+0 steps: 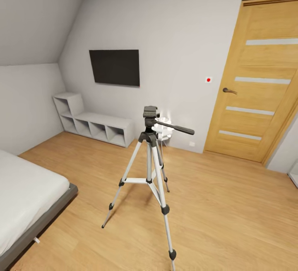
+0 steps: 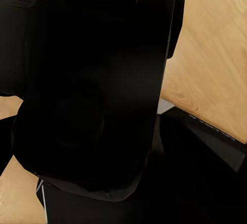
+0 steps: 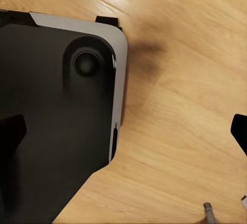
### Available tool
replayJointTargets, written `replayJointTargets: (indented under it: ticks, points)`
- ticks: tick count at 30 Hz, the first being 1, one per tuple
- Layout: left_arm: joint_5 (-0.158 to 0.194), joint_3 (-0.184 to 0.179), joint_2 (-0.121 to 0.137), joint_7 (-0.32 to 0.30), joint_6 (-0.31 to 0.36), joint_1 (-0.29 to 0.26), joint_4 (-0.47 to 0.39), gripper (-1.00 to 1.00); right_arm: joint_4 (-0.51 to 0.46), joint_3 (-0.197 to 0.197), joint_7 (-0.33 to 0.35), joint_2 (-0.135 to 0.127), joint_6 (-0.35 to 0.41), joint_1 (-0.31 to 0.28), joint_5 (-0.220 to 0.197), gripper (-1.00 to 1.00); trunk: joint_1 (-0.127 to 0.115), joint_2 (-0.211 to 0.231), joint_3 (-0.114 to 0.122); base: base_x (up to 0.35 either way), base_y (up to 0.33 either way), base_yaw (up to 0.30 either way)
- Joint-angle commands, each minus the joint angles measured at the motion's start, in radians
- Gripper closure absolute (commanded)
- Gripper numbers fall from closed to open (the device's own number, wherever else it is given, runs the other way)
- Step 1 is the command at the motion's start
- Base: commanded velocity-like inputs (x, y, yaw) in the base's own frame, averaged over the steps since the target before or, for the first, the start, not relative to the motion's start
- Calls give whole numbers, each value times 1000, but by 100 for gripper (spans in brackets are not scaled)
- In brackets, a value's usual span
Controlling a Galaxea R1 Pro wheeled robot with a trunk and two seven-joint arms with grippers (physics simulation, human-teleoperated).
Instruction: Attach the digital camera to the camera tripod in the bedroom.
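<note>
Left wrist view: a black bulk (image 2: 92, 95) sits right against the lens. We cannot tell whether it is the digital camera, nor whether the left gripper is spread or pinching anything.

Right wrist view: the right gripper (image 3: 126, 131) hangs spread wide, nothing between its fingers, above the robot base (image 3: 46, 106) and the wood floor (image 3: 180, 106). A small grey tip (image 3: 207, 209) lies near the base, possibly a tripod foot.

Head view: the camera tripod (image 1: 150, 138) stands upright on its 3 legs mid-room, its top plate bare, the near foot (image 1: 172, 254) close to us. The pan handle (image 1: 176, 129) sticks out toward the door side. Bed (image 1: 25, 192) at left; further back the low shelf (image 1: 95, 124), the wall TV (image 1: 115, 67) and the door (image 1: 256, 80).

Risks, as we judge them:
1. Rolling the base forward could strike the near leg and tip the stand.
2. An arm reaching for the head could snag the handle and swing it.
3. With the left hold unverified, pressing down onto the plate could drop whatever is carried.
</note>
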Motion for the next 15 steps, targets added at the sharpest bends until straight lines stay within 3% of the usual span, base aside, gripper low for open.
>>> replayJointTargets:
  ticks: [1, 15]
  points:
    - [4, -9, 0, 2, -2, -1, 0, 100, 3, -8, 2, -1, -5, -1, 8, -100, 0, -1, -3, 0, 0, 0]
    - [6, -9, 0, 2, -2, -1, 0, 100, 3, -8, 2, -2, -5, -2, 8, -100, 0, -1, -26, 0, 0, 0]
